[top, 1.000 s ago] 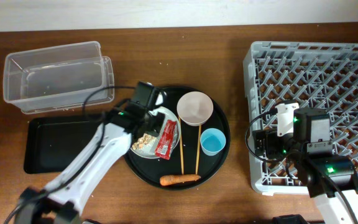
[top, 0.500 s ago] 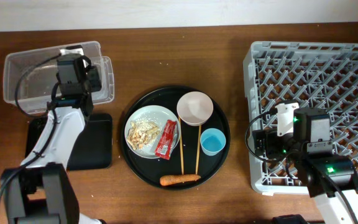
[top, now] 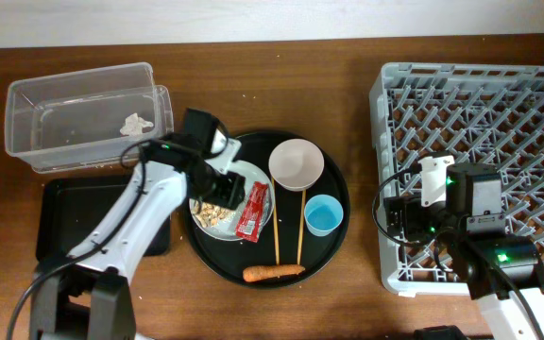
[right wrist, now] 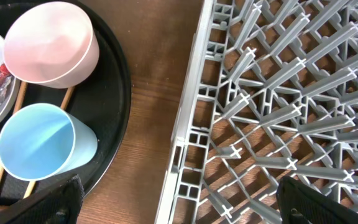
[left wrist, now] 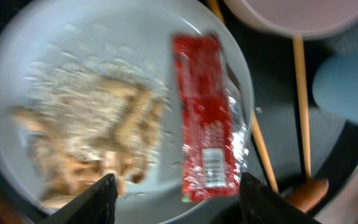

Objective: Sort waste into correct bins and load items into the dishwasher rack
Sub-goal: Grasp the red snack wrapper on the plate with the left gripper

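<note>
My left gripper [top: 223,185] hovers open over the white plate [top: 217,219], nothing between its fingers. In the left wrist view, the gripper [left wrist: 176,202] frames the plate [left wrist: 135,37], with beige food scraps [left wrist: 92,137] to the left and the red snack wrapper [left wrist: 207,118] to the right. Crumpled white tissue [top: 137,123] lies inside the clear tub [top: 83,90]. The pinkish bowl [top: 297,163], blue cup [top: 323,214], two chopsticks [top: 276,227] and carrot [top: 273,273] rest on the round black tray [top: 338,189]. My right gripper [top: 397,213] is open at the dishwasher rack's [top: 480,104] left edge.
The shallow black rectangular tray [top: 64,222] lies in front of the clear tub, partly under my left arm. The right wrist view shows the bowl [right wrist: 51,43] and cup [right wrist: 39,146] left of the rack's rim [right wrist: 188,118], with bare wood between.
My left gripper left the plate, opened over the clear tub, and came back over the plate. The tissue now lies in the tub. The right arm has not moved.
</note>
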`<action>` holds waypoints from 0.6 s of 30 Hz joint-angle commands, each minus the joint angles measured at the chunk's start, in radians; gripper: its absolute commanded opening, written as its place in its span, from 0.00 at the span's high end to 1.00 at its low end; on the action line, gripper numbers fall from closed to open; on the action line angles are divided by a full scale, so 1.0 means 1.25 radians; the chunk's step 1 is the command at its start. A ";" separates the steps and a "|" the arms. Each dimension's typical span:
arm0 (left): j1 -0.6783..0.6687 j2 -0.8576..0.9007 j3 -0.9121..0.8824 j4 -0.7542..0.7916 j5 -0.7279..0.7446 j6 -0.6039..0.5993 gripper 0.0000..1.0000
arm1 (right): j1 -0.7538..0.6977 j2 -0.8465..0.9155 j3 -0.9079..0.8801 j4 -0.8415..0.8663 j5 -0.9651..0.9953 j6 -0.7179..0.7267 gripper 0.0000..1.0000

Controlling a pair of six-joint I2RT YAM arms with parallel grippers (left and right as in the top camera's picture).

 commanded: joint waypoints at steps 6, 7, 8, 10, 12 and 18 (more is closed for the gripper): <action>-0.093 0.049 -0.102 -0.002 0.009 0.016 0.37 | -0.004 -0.002 0.012 -0.005 -0.005 0.006 0.02; -0.093 0.061 -0.103 0.001 0.009 0.016 0.37 | -0.004 -0.002 0.012 -0.005 -0.005 0.006 0.02; -0.093 0.072 -0.104 0.004 0.009 0.016 0.37 | -0.004 -0.002 0.012 -0.004 -0.005 0.006 0.02; -0.093 0.109 -0.104 0.023 0.010 0.015 0.37 | -0.004 -0.002 0.012 -0.004 -0.004 0.006 0.02; -0.093 0.124 -0.104 0.045 0.010 0.016 0.38 | -0.004 -0.002 0.012 -0.004 -0.004 0.006 0.02; -0.093 0.123 -0.103 0.074 0.010 0.015 0.64 | -0.004 -0.002 0.012 -0.004 -0.004 0.006 0.02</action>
